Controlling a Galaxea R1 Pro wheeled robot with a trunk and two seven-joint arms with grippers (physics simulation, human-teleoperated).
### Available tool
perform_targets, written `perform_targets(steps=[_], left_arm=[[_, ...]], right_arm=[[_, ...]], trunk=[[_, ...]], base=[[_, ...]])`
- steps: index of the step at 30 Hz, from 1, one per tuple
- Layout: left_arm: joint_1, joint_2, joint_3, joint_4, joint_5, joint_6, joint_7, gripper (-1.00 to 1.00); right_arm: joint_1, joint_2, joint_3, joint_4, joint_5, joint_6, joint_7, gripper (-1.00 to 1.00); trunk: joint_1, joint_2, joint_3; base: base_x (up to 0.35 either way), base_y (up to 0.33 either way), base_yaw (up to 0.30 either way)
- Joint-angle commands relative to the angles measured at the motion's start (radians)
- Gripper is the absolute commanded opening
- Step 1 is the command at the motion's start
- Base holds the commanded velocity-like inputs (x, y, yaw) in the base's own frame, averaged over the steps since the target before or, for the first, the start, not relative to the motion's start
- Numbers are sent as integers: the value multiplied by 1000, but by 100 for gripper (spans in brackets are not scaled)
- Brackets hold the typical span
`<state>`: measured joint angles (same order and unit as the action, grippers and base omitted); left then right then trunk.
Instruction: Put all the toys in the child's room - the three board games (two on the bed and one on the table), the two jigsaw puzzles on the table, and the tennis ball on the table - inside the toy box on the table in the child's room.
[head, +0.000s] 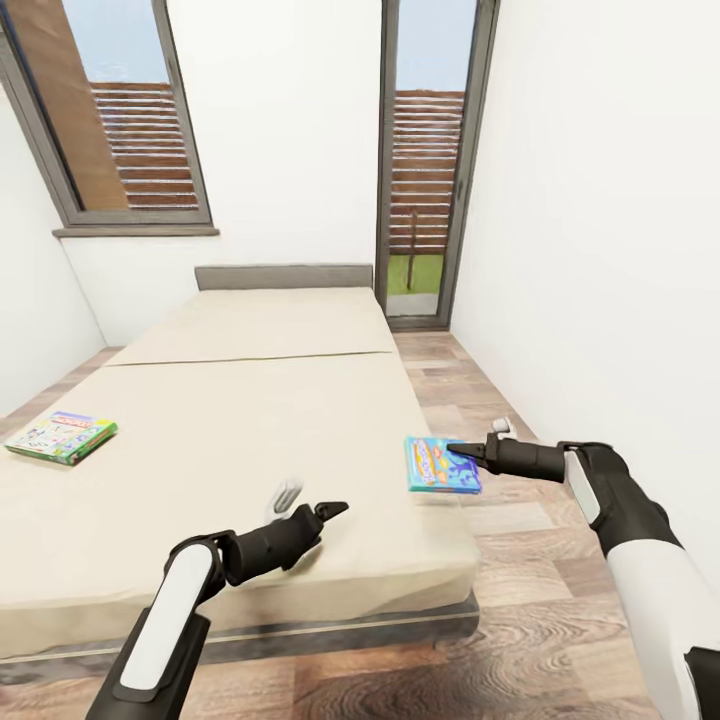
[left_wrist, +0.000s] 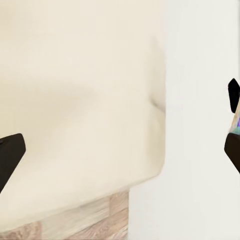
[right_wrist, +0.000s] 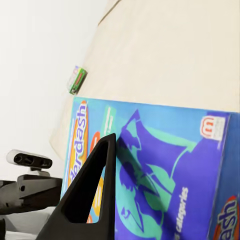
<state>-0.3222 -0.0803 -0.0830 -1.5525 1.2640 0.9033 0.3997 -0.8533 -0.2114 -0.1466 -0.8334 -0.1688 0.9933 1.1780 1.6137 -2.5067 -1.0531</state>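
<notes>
A blue board game (head: 441, 466) hangs at the bed's right edge with my right gripper (head: 462, 452) shut on it. In the right wrist view one black finger (right_wrist: 92, 185) lies across the blue lid (right_wrist: 165, 170). A second board game (head: 61, 437), green and white, lies flat on the beige bed (head: 250, 420) near its left side, and shows small and far off in the right wrist view (right_wrist: 76, 80). My left gripper (head: 335, 510) hovers open above the bed's front part, with nothing in it. The table, toy box, jigsaw puzzles and tennis ball are out of view.
A white wall (head: 600, 250) stands close on my right. A narrow strip of wood floor (head: 500, 400) runs between it and the bed. Behind the grey headboard (head: 283, 276) are a window (head: 120, 120) and a tall glass door (head: 428, 160).
</notes>
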Motion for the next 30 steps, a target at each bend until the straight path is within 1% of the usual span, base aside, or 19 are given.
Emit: perform_targets(steps=[1, 4, 5, 8, 16, 25, 30], left_arm=[[0, 0, 0, -1, 10, 2, 10, 100], [9, 0, 0, -9, 9, 3, 9, 100], [9, 0, 0, -9, 9, 3, 9, 100], [13, 0, 0, -13, 8, 4, 9, 100], [17, 0, -1, -17, 8, 5, 8, 100], [18, 1, -1, -18, 8, 6, 7, 100], [23, 2, 3, -18, 8, 6, 7, 100]], right_arm=[[0, 0, -1, 0, 2, 4, 6, -100], [19, 2, 3, -54, 6, 20, 6, -100], [19, 2, 3, -54, 6, 20, 6, -100], [41, 3, 6, -103, 8, 30, 4, -100], [61, 2, 7, -169, 10, 54, 4, -100], [65, 5, 8, -184, 11, 54, 2, -100], [66, 7, 6, -187, 13, 54, -18, -100]], trunk=[[-1, 0, 3], [-2, 1, 15], [-2, 1, 18], [-4, 2, 30], [-7, 3, 61], [-11, 6, 96], [-14, 7, 115]], base=[[0, 0, 0], [0, 0, 0], [0, 0, 0], [0, 0, 0], [0, 0, -2], [0, 0, -29], [0, 0, -7]])
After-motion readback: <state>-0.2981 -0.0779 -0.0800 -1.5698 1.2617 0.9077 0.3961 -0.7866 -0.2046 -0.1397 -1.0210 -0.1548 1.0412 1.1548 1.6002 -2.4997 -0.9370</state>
